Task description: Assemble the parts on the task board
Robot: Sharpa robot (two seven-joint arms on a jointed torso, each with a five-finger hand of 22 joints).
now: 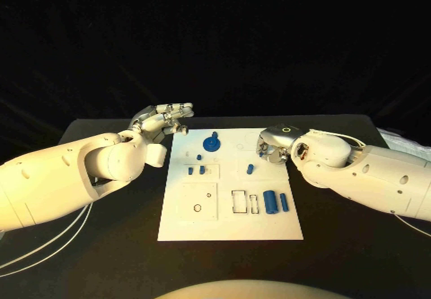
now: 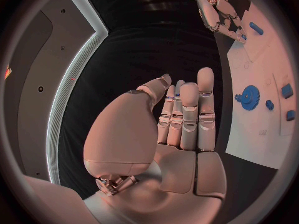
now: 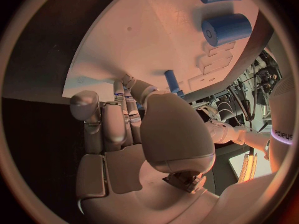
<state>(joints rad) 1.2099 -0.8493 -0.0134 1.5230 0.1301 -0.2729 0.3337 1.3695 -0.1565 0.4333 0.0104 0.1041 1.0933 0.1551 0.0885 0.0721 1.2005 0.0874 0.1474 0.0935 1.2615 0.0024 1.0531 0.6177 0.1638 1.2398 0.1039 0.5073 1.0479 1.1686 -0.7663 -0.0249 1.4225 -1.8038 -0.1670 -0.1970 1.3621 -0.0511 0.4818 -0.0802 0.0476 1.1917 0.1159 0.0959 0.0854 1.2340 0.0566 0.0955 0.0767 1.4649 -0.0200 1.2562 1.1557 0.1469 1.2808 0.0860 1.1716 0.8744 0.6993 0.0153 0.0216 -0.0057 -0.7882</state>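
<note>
The white task board (image 1: 229, 218) lies mid-table. On it sit a blue gear (image 1: 211, 144), two small blue blocks (image 1: 191, 169) side by side, a short blue peg (image 1: 250, 168), and two blue cylinders (image 1: 269, 202) near a rectangular slot. My left hand (image 1: 164, 120) hovers off the board's far left corner, fingers straight and close together (image 2: 187, 114), with nothing seen in it. The gear (image 2: 250, 95) lies beside it. My right hand (image 1: 272, 152) reaches down at the board's far right. Its fingertips (image 3: 121, 92) are close to the board (image 3: 143, 35), near the peg (image 3: 172, 80), and I see another small blue peg between them.
The black table (image 1: 108, 249) surrounds the board, and both white forearms lie low across its left and right sides. A large square recess with a small hole (image 1: 197, 202) takes up the board's near left. White cables (image 1: 54, 246) trail under the left arm.
</note>
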